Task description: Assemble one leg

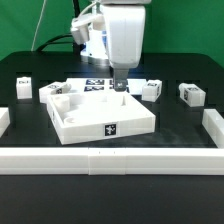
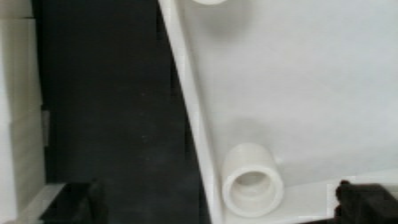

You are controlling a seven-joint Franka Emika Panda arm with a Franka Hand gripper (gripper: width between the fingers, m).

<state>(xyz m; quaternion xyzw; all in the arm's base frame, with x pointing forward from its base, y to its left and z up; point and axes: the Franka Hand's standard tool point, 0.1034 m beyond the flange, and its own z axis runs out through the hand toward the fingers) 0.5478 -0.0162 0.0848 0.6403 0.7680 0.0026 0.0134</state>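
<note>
Going from the exterior view's left to its right, the leftmost leg (image 1: 24,88) is sitting on the black counter (image 1: 180,125) at about 9 o'clock of the white tray-like piece (image 1: 80,125), apart from it. A second leg (image 1: 55,91) is lying by that piece's corner at about 10 o'clock — touching or not, I cannot tell. The marker board (image 1: 95,84) is lying at 12 o'clock, just behind it. The arm (image 1: 122,35) is hanging over the corner at about 1 o'clock, its jaws pointing down there. A third leg (image 1: 150,90) is lying just beside that corner at 2 o'clock, and the rightmost leg (image 1: 190,94) is lying well apart at 3 o'clock. In the wrist view the black fingertips (image 2: 73,203) are showing the jaws spread wide — nothing is lying between them but the black counter, the white piece's wall and floor, and a round socket (image 2: 253,181).
</note>
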